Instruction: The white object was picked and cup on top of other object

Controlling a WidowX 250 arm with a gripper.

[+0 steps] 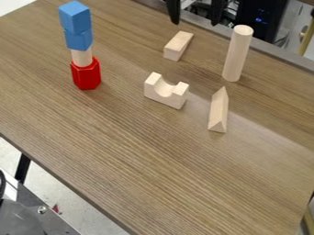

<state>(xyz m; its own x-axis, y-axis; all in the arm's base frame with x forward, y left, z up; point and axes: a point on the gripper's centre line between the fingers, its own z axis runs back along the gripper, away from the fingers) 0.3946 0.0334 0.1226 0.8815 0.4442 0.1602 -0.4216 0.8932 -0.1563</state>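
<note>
Though upright, cylinder (237, 53) near prism (218, 110).

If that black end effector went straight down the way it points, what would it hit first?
Likely the rectangular wooden block pictured below the end effector, or the tabletop beside it; depth is unclear from this view.

There's a wood-grained desk (141, 165) here, a grey rail (270, 51) along its far edge; behind that, a black case (260, 27) glows blue. Lower left, a black leg (23, 169), pale floor (70, 195), a grey metal panel (52, 221).
</note>
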